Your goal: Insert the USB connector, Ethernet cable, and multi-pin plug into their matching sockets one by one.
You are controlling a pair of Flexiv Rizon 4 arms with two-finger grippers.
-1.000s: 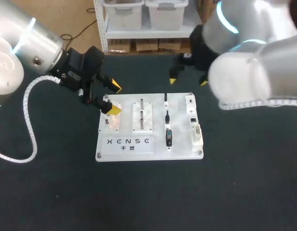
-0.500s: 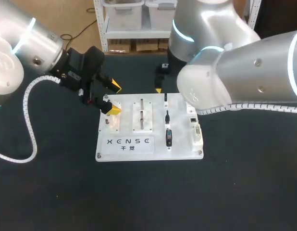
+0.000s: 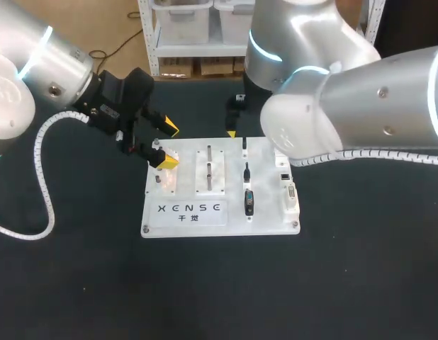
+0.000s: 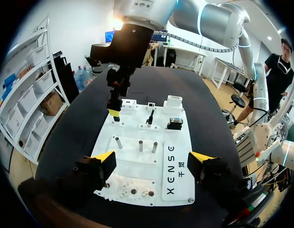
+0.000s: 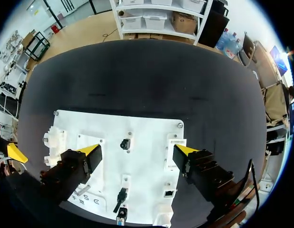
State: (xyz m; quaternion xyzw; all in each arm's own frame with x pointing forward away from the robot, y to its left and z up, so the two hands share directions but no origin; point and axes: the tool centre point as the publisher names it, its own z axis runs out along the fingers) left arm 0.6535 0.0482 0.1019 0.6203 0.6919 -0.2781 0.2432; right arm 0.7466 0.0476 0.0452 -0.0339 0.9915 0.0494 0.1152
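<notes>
Robotics laboratory test station. A black surface (image 3: 77,283) carries a white connector test board (image 3: 229,223) fitted with a row of sockets (image 3: 286,180). Two industrial arms attend the board: left arm (image 3: 35,71) beside its left edge, right arm (image 3: 361,99) above its far right corner.

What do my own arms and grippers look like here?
Both the left arm and right arm are bulky, rounded silver-grey links with glowing cyan rings and a white ribbed hose alongside. The left gripper and right gripper are black, blocky, with two yellow wedge-shaped fingertips each.
</notes>
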